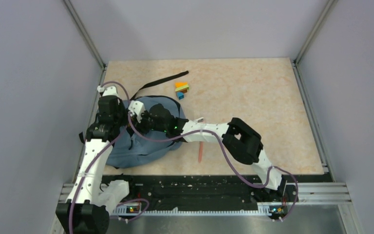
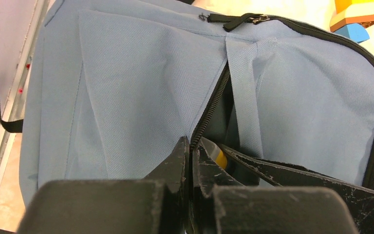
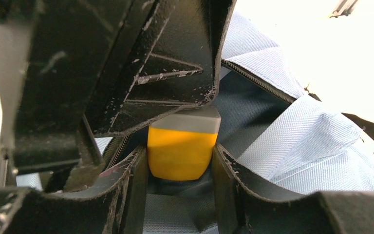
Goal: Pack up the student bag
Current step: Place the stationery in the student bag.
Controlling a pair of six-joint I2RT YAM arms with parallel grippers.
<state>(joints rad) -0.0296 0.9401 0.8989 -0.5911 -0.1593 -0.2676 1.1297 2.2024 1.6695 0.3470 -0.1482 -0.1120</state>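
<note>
The slate-blue student bag point(image 1: 141, 151) lies at the table's left side with its black-zippered opening point(image 2: 213, 105) parted. My left gripper point(image 2: 191, 144) is shut on the zipper edge of the bag's opening, holding that edge up. My right gripper point(image 3: 180, 156) reaches into the opening from the right and is shut on a yellow block with a grey top point(image 3: 181, 146). Dark lining point(image 3: 185, 214) shows below the block. In the left wrist view a sliver of the yellow block point(image 2: 219, 157) shows inside the opening. From above, both grippers point(image 1: 143, 116) meet over the bag.
A stack of orange, green and yellow blocks point(image 1: 181, 87) with a blue one point(image 1: 180, 95) sits behind the bag. A pink pen point(image 1: 200, 152) lies right of the bag. A black strap point(image 1: 160, 82) trails toward the back. The left wall rail point(image 1: 95, 105) runs close by.
</note>
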